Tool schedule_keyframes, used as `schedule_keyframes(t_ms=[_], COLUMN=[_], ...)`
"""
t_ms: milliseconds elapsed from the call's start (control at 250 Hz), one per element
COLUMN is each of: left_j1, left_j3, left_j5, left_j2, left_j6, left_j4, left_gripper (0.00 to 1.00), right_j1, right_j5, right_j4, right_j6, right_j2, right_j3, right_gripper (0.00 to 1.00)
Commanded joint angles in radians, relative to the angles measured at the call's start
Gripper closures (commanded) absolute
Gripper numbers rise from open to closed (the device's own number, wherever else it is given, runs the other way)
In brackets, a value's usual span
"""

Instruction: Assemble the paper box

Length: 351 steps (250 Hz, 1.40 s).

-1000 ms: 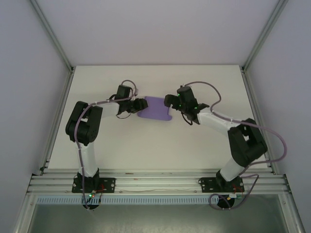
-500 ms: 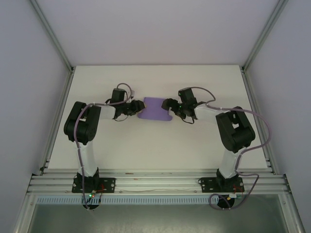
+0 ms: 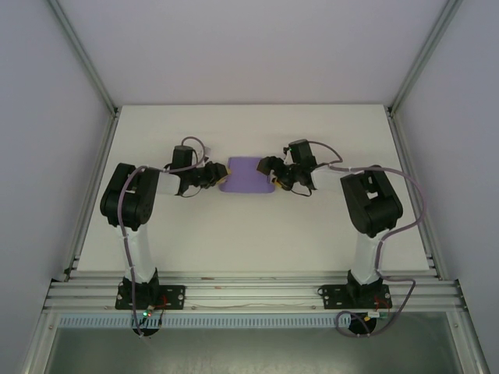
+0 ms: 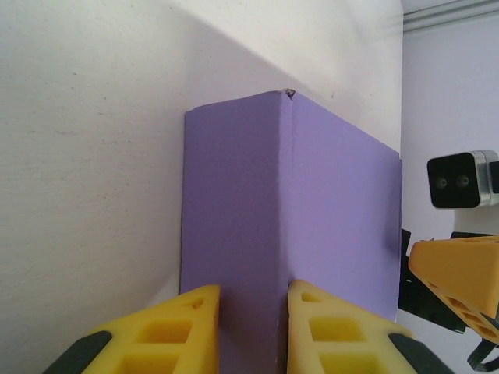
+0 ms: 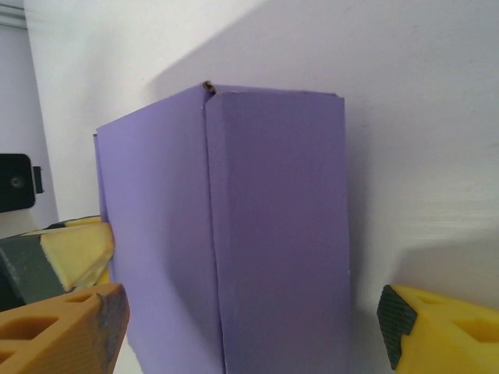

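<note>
Lavender-purple card paper box point(image 3: 248, 174), near the middle of the bench point(image 3: 164, 234), lies between the narrowed left gripper point(image 3: 221, 177), grip unclear, and the wide-spread right gripper point(image 3: 272, 174).

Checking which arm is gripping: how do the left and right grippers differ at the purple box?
The left gripper has its jaws close together astride a crease of the paper box; the right gripper has its jaws wide, spanning the box's end. The left gripper is at the box's left end, the right gripper at its right end. Both point inward at the box.
</note>
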Motion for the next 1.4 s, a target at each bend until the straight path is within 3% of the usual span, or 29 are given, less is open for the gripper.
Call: schedule_keyframes(t_ms=[0, 220, 364, 424, 492, 608, 620, 779, 875, 1023, 1167, 1399], left_j1=[0.02, 0.021, 0.021, 0.021, 0.021, 0.015, 0.015, -0.029, -0.082, -0.166, -0.272, -0.42], left_j3=[-0.029, -0.019, -0.001, 0.009, 0.018, 0.04, 0.041, 0.068, 0.063, 0.045, -0.018, -0.057], left_j5=[-0.041, -0.035, -0.018, -0.016, -0.025, -0.061, -0.066, -0.219, -0.29, -0.179, -0.252, -0.571], left_j2=[0.052, 0.056, 0.035, 0.013, -0.024, -0.112, -0.123, -0.293, -0.399, -0.575, -0.733, -0.795], left_j6=[0.012, 0.033, 0.042, 0.045, 0.054, 0.113, 0.127, 0.409, 0.627, 1.004, 1.328, 1.421], left_j4=[-0.105, -0.115, -0.091, -0.076, -0.055, -0.059, -0.068, -0.22, -0.3, -0.504, -0.678, -0.69], left_gripper=[0.77, 0.77, 0.72, 0.66, 0.53, 0.02, 0.01, 0.0, 0.0, 0.0, 0.0, 0.0], right_j1=[0.004, 0.003, 0.002, 0.003, 0.003, 0.002, 0.002, -0.002, -0.008, -0.018, -0.043, -0.049], right_j5=[-0.053, -0.113, -0.105, -0.105, -0.107, -0.083, -0.079, -0.014, -0.034, -0.051, -0.187, -0.337], right_j4=[0.053, 0.153, 0.186, 0.185, 0.172, 0.088, 0.072, -0.218, -0.48, -0.751, -0.88, -0.843], right_j6=[0.028, 0.08, 0.103, 0.106, 0.105, 0.099, 0.097, 0.088, 0.071, 0.073, 0.166, 0.329], right_j2=[0.026, 0.055, 0.044, 0.028, 0.005, -0.049, -0.054, -0.123, -0.143, -0.19, -0.215, -0.223], right_j3=[0.026, 0.039, 0.037, 0.035, 0.033, 0.038, 0.041, 0.111, 0.204, 0.279, 0.29, 0.236], right_gripper=[0.17, 0.28, 0.51, 0.56, 0.58, 0.59, 0.59, 0.58, 0.55, 0.55, 0.57, 0.57])
